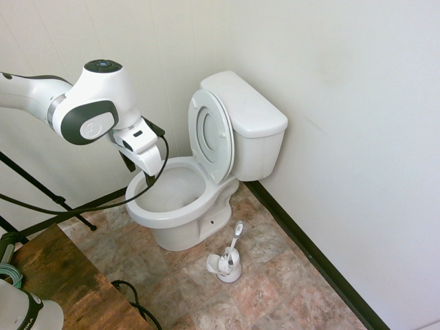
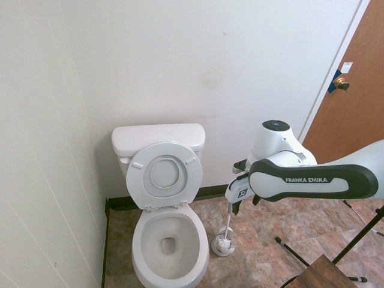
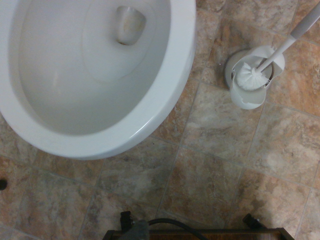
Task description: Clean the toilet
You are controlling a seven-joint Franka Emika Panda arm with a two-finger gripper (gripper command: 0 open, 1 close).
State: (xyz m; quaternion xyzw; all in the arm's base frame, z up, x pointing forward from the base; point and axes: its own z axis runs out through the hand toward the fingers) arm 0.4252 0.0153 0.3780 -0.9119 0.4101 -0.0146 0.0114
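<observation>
- Nearest, at the lower edge of the first exterior view, a worn brown wooden tabletop [image 1: 58, 275] shows a mottled, scuffed grain.
- Above it, the white arm [image 2: 312, 180] reaches in, glossy shell with dark grey joint bands; "FRANKA EMIKA" reads in white capitals along one band in the second exterior view.
- The gripper [image 1: 137, 167] points down over the floor beside the bowl, its dark fingers spread wide with nothing between them.
- The floor [image 3: 210, 175] is square tile in mottled tan and rust stone pattern, with pale grout lines.
- The toilet [image 1: 180, 206] stands against the back wall, beside the side wall: glossy white ceramic, oval bowl, boxy tank with a flat lid.
- Its white plastic ring seat and lid [image 2: 163, 175] are tipped upright against the tank; the bowl is open, with a faint yellowish stain at the drain in the wrist view.
- Just beside the bowl, on the tiles, a small round white holder [image 1: 225, 267] carries a toilet brush [image 3: 252, 74] with white bristles and a slim white-and-grey handle leaning out.
- Farther back, plain white walls meet a dark baseboard [image 1: 309, 254].
- Farthest, a brown wooden door [image 2: 354, 102] has a brass knob [image 2: 341, 83], with blue tape and a small white tag beside it, its text too small to read.
</observation>
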